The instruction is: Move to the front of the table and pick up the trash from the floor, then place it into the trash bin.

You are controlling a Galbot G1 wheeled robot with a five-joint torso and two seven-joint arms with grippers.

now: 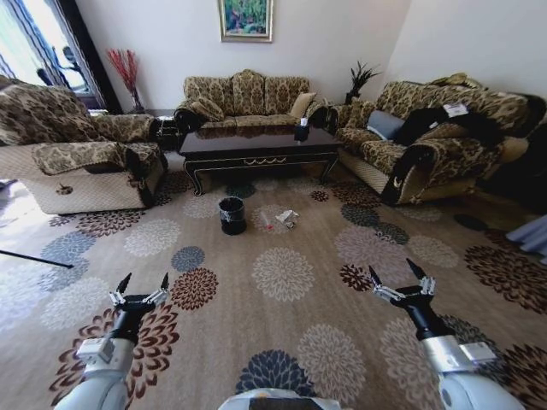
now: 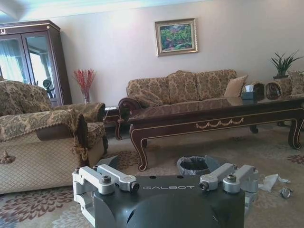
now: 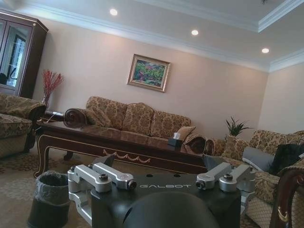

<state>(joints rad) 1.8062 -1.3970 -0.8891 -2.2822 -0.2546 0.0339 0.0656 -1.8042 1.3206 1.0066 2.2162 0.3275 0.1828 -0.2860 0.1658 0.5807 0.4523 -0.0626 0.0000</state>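
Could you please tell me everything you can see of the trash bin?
The trash bin is a small round black bucket, slightly tapered toward the base, lined with a thin clear bag whose edge is folded over the rim. It stands upright on the patterned carpet, just in front of the table, near its left front leg. The trash lies on the carpet to its right, apart from it. Nothing touches the bin; what lies inside cannot be made out.

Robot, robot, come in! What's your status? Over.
Left end effector and right end effector open, empty, held high. Trash on carpet beside bin, before table. Path clear.
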